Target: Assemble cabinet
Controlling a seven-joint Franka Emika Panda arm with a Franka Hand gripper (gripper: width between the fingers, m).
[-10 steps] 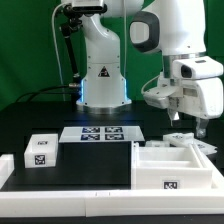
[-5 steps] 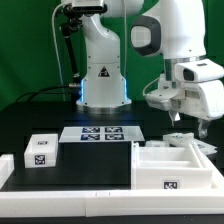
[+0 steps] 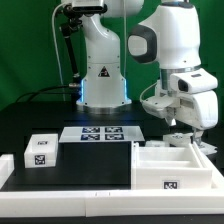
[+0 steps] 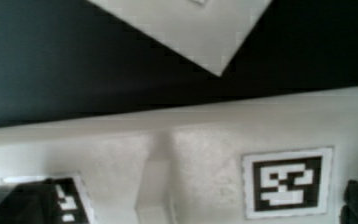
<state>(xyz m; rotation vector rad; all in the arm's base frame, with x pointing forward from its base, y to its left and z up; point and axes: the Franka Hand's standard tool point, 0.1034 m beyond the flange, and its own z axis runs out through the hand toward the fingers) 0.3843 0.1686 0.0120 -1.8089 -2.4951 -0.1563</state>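
The white open cabinet body [image 3: 158, 166] lies at the exterior view's right, with a marker tag on its front wall. My gripper [image 3: 180, 134] hangs low behind its far rim, fingers pointing down. In the wrist view a separate white part with a tag [image 4: 286, 183] fills the space under the gripper [image 4: 194, 208]. The dark fingertips [image 4: 19, 198] sit far apart at the frame's corners, so the jaws are open and hold nothing. A small white tagged box [image 3: 41, 150] sits at the exterior view's left.
The marker board [image 3: 100, 133] lies in the middle, in front of the robot base [image 3: 103, 88]. A long white rail [image 3: 70, 187] runs along the front edge. A corner of another white piece [image 4: 194, 30] shows in the wrist view on the black table.
The wrist has turned, and the hand has shifted slightly towards the exterior view's left and down over the white parts behind the cabinet body. The parts on the table have not moved.
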